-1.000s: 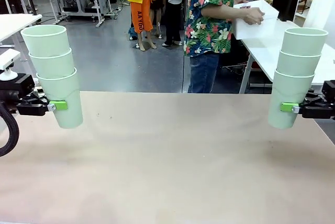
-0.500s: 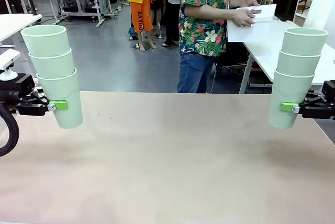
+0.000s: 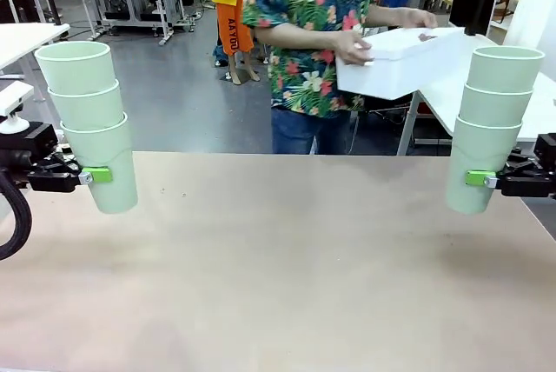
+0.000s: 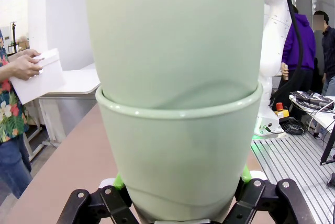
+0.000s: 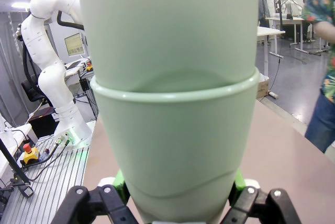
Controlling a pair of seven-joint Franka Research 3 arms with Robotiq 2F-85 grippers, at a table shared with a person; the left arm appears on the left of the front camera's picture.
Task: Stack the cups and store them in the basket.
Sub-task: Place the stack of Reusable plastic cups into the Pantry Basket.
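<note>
While left claw (image 3: pixel 104 176), right claw (image 3: pixel 470 179) pinch bottom cups (image 3: pixel 111 153), stacks (image 3: pixel 498 85) rise above.

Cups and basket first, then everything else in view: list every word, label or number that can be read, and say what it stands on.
Left stack of cups: plain, no print.
Right stack of cups: plain, no print.
Basket, in the person's hands: no print that can be read.
Screen, at the left of the right wrist view: lit, too small to read.
No legible text anywhere but on the orange trousers in the background: roughly 'AAYOU'.
</note>
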